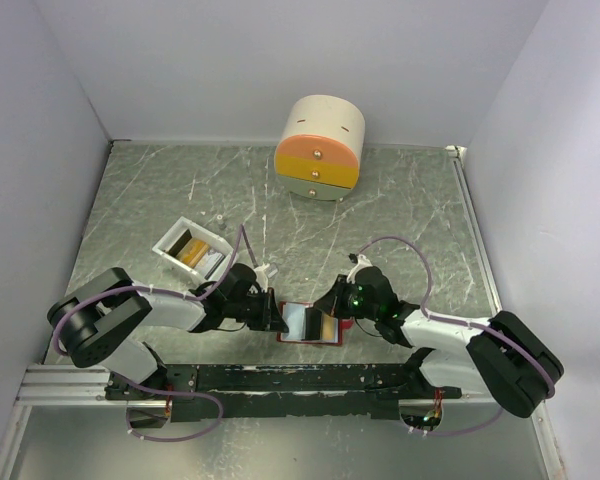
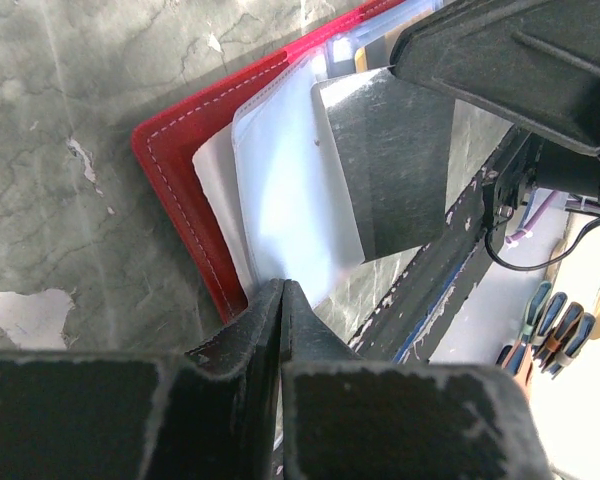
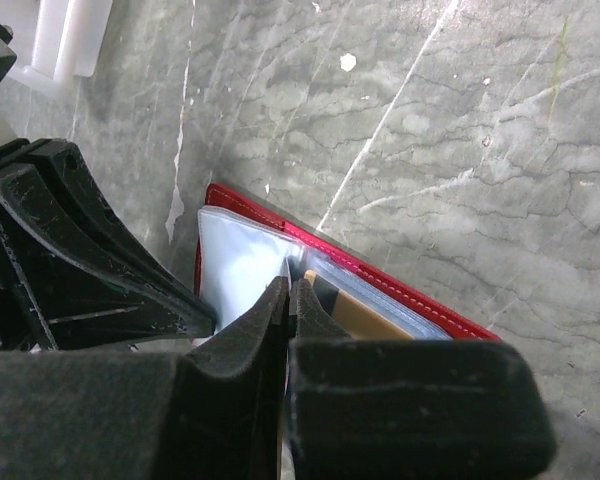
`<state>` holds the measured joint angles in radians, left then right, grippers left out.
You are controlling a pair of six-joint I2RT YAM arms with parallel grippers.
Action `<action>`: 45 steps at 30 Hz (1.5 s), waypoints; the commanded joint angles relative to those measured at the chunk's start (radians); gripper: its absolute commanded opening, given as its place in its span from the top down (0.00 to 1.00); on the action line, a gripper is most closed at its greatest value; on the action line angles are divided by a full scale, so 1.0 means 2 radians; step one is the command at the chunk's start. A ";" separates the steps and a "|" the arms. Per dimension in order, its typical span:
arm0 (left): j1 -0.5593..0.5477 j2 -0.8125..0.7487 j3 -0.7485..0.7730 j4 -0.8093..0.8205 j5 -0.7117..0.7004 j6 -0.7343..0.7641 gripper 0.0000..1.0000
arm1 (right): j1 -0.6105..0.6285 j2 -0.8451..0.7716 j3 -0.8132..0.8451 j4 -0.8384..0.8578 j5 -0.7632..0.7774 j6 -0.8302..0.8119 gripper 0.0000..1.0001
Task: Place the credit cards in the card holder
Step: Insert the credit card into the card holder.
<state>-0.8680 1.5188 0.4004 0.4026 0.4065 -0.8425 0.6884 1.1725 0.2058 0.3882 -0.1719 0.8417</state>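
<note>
The red card holder lies open near the table's front edge between my two grippers. It also shows in the left wrist view and the right wrist view. My left gripper is shut on the near edge of its pale clear sleeve. My right gripper is shut on a thin dark shiny credit card, held edge-down at the fold. A tan card sits in a right-hand sleeve. More orange and dark cards lie in the white tray.
The white tray stands left of centre behind my left arm. A round cream-and-orange drawer box stands at the back. The table's front edge and a black rail run just below the holder.
</note>
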 commanded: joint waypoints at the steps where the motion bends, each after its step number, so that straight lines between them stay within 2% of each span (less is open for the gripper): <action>1: -0.007 0.006 -0.014 -0.011 -0.009 0.007 0.88 | -0.003 0.003 0.002 0.013 0.014 -0.001 1.00; 21: -0.024 0.003 -0.020 -0.006 -0.018 -0.009 0.88 | -0.003 0.022 -0.010 0.056 0.034 0.037 1.00; 28: -0.028 -0.017 -0.024 -0.022 -0.040 -0.012 0.87 | -0.004 0.031 -0.008 0.043 0.032 0.048 1.00; 30: -0.029 -0.017 -0.022 -0.029 -0.043 -0.009 0.87 | -0.003 0.035 0.007 0.009 0.031 0.033 0.92; 34: -0.028 -0.018 -0.022 -0.033 -0.044 -0.008 0.87 | -0.004 0.011 0.046 -0.091 0.056 0.007 0.68; 37: -0.029 -0.019 -0.021 -0.034 -0.044 -0.006 0.86 | -0.003 -0.005 0.070 -0.170 0.075 -0.001 0.57; 40: -0.028 -0.019 -0.018 -0.036 -0.044 -0.005 0.86 | -0.003 -0.016 0.082 -0.215 0.071 -0.002 0.55; 45: -0.029 -0.014 -0.013 -0.035 -0.040 -0.004 0.84 | 0.002 -0.033 0.081 -0.243 0.050 0.010 0.59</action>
<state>-0.9184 1.4826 0.3717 0.4023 0.3641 -0.8787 0.6865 1.1328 0.3553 0.0212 -0.0605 0.8581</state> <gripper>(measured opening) 0.153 0.428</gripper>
